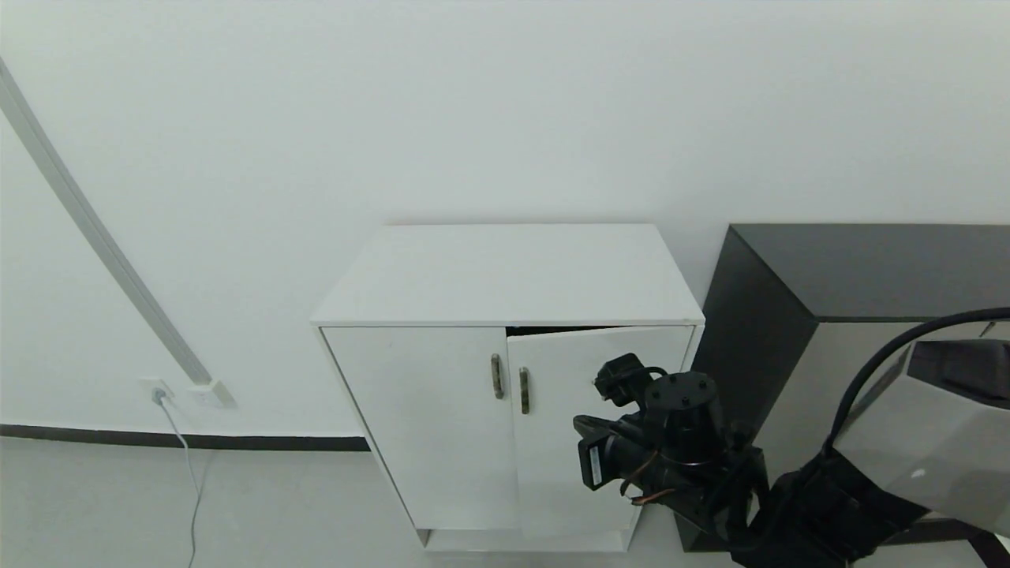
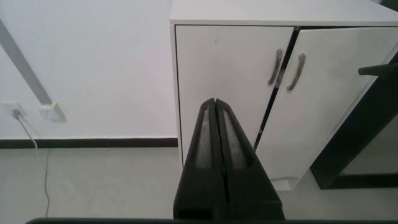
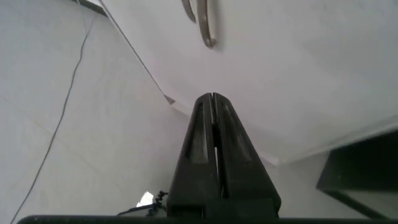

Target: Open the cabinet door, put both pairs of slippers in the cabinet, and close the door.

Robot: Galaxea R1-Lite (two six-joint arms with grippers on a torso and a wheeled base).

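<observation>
Head view: the cabinet (image 1: 505,276) stands against the wall. Its right door (image 1: 548,457) is slightly ajar, so opening seems to have begun.

Left wrist view: the left gripper (image 2: 215,102) is clenched and empty, facing the doors from well back.

Right wrist view: the right gripper (image 3: 213,96) is clenched on nothing and sits near the handle (image 3: 207,28), probably to hook it.

No print is legible.

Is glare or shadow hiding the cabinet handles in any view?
Head view: even light, no glare; both handles plain, dark shadow in the gap atop the right door. Left wrist view: handles clear, dark slit between the doors. Right wrist view: no glare; a handle cut off at the edge.
</observation>
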